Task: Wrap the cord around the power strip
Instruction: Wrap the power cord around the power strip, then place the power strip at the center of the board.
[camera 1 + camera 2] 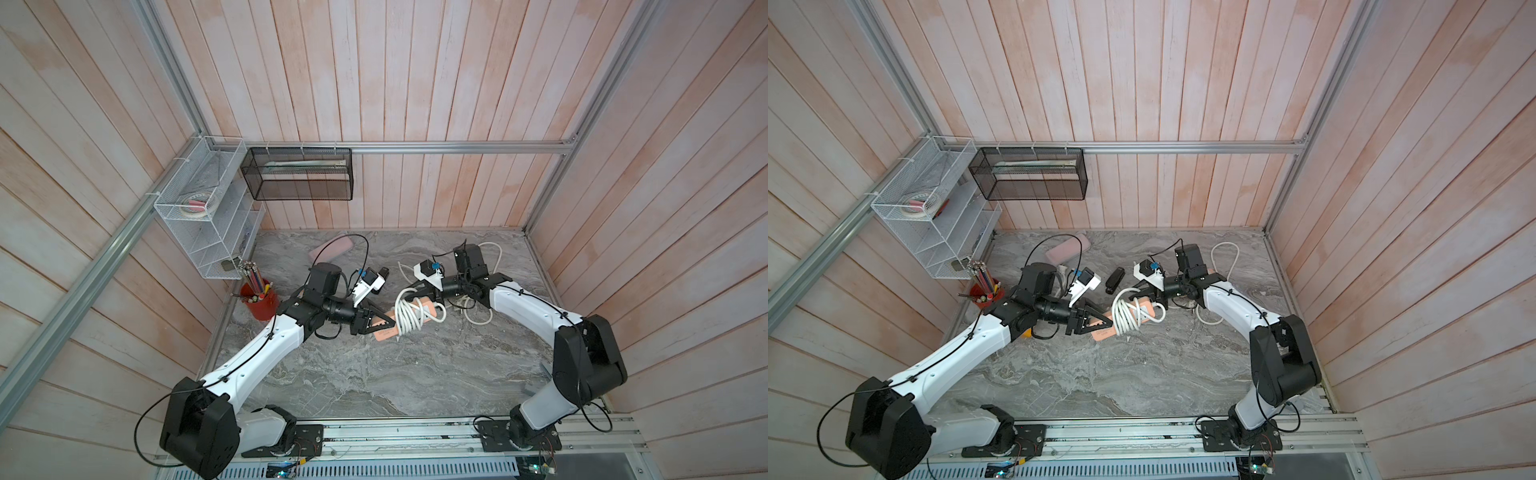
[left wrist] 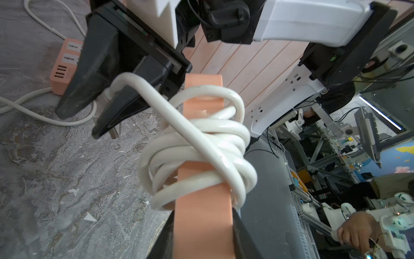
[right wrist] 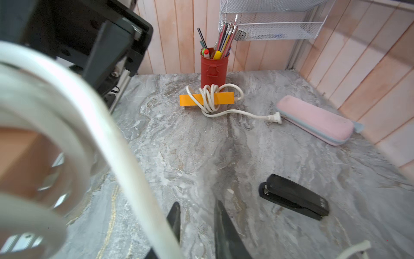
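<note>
A salmon power strip (image 1: 382, 332) (image 1: 1104, 333) (image 2: 201, 224) is held above the marble table, with my left gripper (image 1: 384, 322) (image 1: 1104, 322) (image 2: 202, 213) shut on its near end. The white cord (image 1: 409, 313) (image 1: 1127, 313) (image 2: 197, 143) is coiled in several turns round the strip's middle. My right gripper (image 1: 422, 293) (image 1: 1140, 293) (image 3: 197, 204) (image 2: 79, 124) hovers at the strip's far end with its jaws apart and bare table showing between the tips. The cord's last stretch runs past one finger. Its plug end sits by those fingers; contact is unclear.
Another salmon strip (image 2: 65, 67) with loose white cord (image 1: 478, 316) lies under the right arm. A wrapped yellow strip (image 3: 206, 99) rests by the red pencil cup (image 1: 259, 301) (image 3: 214, 69). A pink case (image 3: 313, 121), a black stapler (image 3: 293, 197) and wall racks (image 1: 199, 216) are nearby.
</note>
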Robot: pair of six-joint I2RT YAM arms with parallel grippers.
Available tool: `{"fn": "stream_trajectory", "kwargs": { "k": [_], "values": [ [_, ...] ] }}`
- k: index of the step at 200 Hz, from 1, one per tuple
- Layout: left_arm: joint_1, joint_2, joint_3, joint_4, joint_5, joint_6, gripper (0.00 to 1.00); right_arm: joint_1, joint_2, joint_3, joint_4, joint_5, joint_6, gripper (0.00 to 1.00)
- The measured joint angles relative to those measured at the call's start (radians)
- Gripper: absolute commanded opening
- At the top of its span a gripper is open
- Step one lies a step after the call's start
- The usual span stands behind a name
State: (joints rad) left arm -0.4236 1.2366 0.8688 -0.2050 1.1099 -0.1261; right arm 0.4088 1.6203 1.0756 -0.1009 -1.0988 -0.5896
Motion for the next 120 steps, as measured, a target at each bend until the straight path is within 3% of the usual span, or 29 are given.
{"fn": "stream_trajectory", "kwargs": {
  "k": [27,62,95,120],
  "values": [
    [0.026,-0.019,-0.086,0.221,-0.010,-0.170,0.00,0.008,0.010,-0.078,0.169,-0.045,0.193,0.22],
    [0.020,-0.027,-0.225,0.503,-0.092,-0.350,0.00,0.041,0.005,-0.228,0.482,-0.020,0.565,0.14],
    [0.010,-0.089,-0.392,0.655,-0.275,-0.470,0.00,0.079,0.005,-0.301,0.641,0.074,0.897,0.08],
    [-0.008,-0.147,-0.495,0.729,-0.407,-0.543,0.00,0.131,0.015,-0.311,0.672,0.191,1.073,0.07]
  ]
}}
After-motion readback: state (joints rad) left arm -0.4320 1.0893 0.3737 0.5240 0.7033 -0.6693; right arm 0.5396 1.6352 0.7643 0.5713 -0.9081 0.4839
